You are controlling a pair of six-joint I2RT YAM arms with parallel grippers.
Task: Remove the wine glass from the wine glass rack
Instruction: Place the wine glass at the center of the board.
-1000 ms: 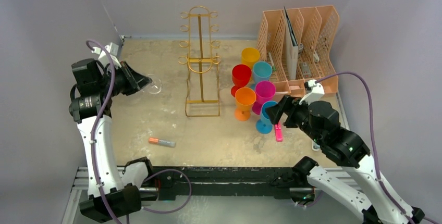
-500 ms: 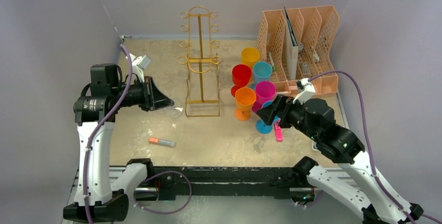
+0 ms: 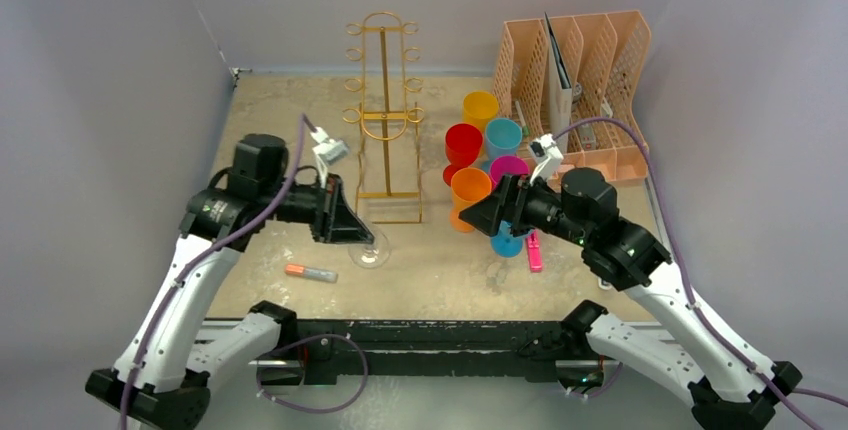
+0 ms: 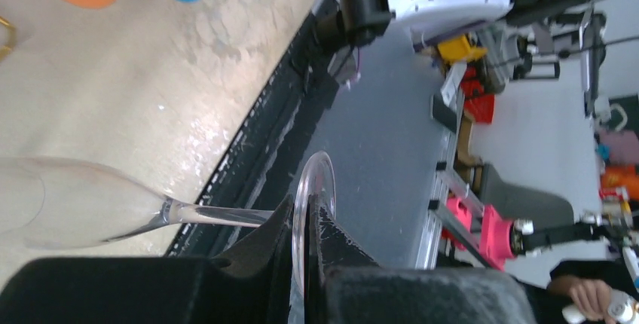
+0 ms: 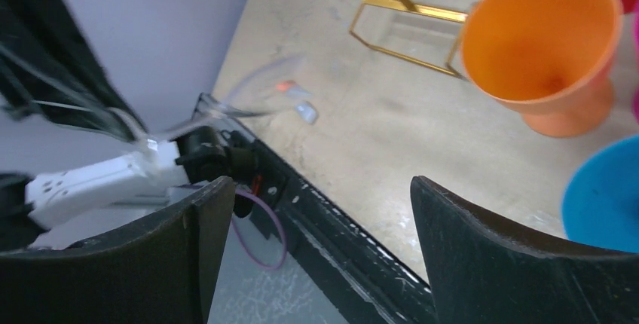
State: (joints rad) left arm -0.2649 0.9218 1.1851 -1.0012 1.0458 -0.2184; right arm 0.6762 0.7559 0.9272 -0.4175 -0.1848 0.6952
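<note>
The gold wire wine glass rack (image 3: 385, 120) stands at the back middle of the table, with no glass on its hooks. Its base shows in the right wrist view (image 5: 407, 19). My left gripper (image 3: 345, 225) is shut on the round foot of the clear wine glass (image 3: 372, 248). It holds the glass upside down in front of the rack's base. In the left wrist view the foot (image 4: 316, 184) sits between the jaws of my left gripper (image 4: 305, 218), and the bowl (image 4: 68, 203) points left. My right gripper (image 3: 482, 215) is open and empty beside the cups, also seen in its wrist view (image 5: 320, 188).
Several coloured plastic cups (image 3: 470, 188) stand right of the rack, among them an orange one (image 5: 542, 45). A peach file organiser (image 3: 575, 90) is at the back right. An orange-capped marker (image 3: 310, 272) lies at the front left, and a pink marker (image 3: 534, 252) near the cups.
My left arm has swung from the far left to the front middle, carrying the wine glass with it. My right gripper has moved left, toward the orange cup.
</note>
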